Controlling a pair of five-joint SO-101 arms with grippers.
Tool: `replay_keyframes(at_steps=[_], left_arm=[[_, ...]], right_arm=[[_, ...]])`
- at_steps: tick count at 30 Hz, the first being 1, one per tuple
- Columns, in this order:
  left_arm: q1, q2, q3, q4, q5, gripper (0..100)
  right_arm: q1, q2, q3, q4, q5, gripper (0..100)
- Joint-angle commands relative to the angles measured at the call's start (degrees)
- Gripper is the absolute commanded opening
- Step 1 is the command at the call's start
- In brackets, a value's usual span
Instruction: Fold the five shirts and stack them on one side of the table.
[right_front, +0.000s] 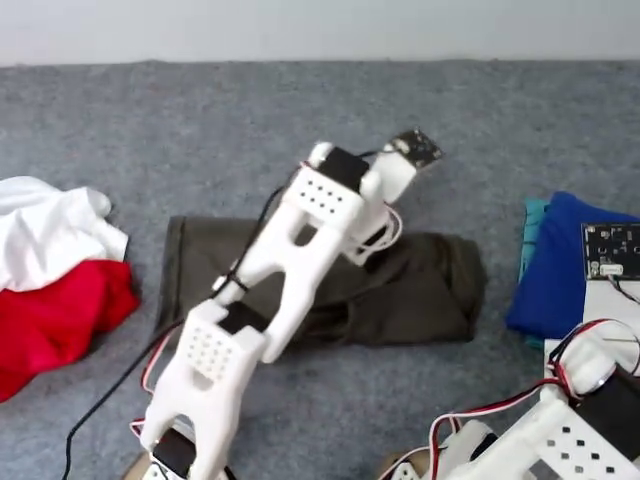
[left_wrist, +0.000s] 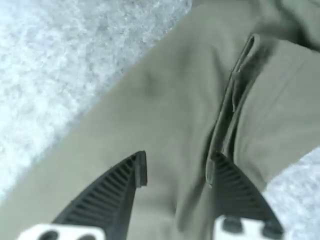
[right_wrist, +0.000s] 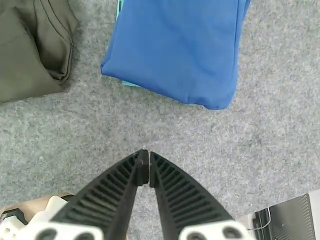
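Five shirts are counted on the one desk (right_front: 500, 120): one white shirt (right_front: 45, 230), one red shirt (right_front: 55, 315), one olive shirt (right_front: 420, 290), one blue shirt (right_front: 555, 270) and one teal shirt (right_front: 533, 225), seen as an edge beneath the blue. Two arms are counted, the left arm (right_front: 300, 240) and the right arm (right_front: 560, 430), and two hands, the left hand (left_wrist: 177, 162) and the right hand (right_wrist: 149, 160).
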Motion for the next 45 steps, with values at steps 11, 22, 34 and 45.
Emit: replay_keyframes(at_steps=[11,22,34,45], left_arm=[[-0.4,-10.6,18.9,-0.7,0.8,21],[5.9,-21.0,17.5,1.1,1.1,21],[-0.4,-13.3,31.1,-10.6,1.5,21],[-1.1,-2.6,29.3,-11.0,1.3,18]], right_arm=[[0.5,-0.2,-1.1,2.2,0.2,1.0],[0.4,-0.2,-1.1,2.2,0.2,1.1],[0.5,-0.2,-1.0,2.2,0.2,1.0],[0.5,-0.2,-1.0,2.2,0.2,1.1]])
